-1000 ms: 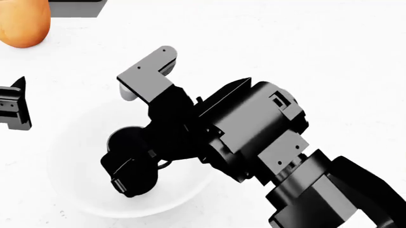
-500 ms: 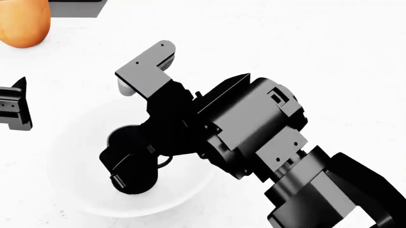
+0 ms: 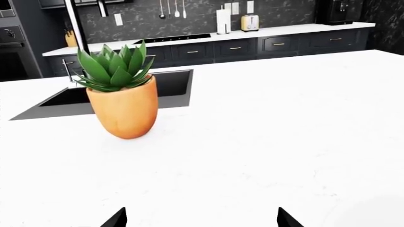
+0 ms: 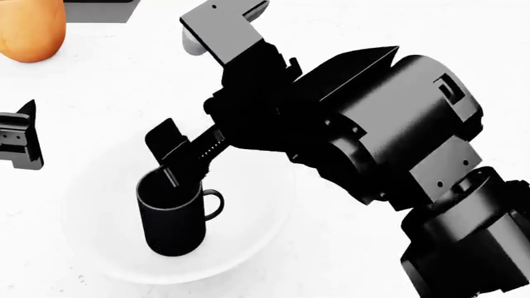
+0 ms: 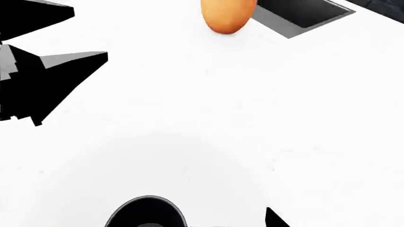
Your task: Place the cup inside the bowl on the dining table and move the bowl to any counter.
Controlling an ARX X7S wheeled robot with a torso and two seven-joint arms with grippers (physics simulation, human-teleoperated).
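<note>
The black cup (image 4: 172, 222) stands upright inside the white bowl (image 4: 248, 239), its handle to the right. The bowl rests on a white top (image 4: 373, 37). My right gripper (image 4: 172, 158) is open and hovers just above the cup's rim, holding nothing. In the right wrist view the cup's rim (image 5: 146, 213) is at the picture's edge beside one fingertip (image 5: 275, 220). The bowl (image 5: 208, 170) shows faintly around it. My left gripper (image 4: 17, 139) is open and empty at the far left, beside the bowl. Its fingertips (image 3: 117, 220) are wide apart over bare top.
An orange pot with a green succulent (image 3: 123, 99) stands on the same top beyond the bowl, also in the head view (image 4: 29, 31). A sunken sink (image 3: 113, 90) lies behind it. A far counter (image 3: 284, 30) runs along a black marbled wall.
My right gripper has let go of the cup and risen up and away from it. The cup now stands free in the bowl. The left gripper has not moved.
</note>
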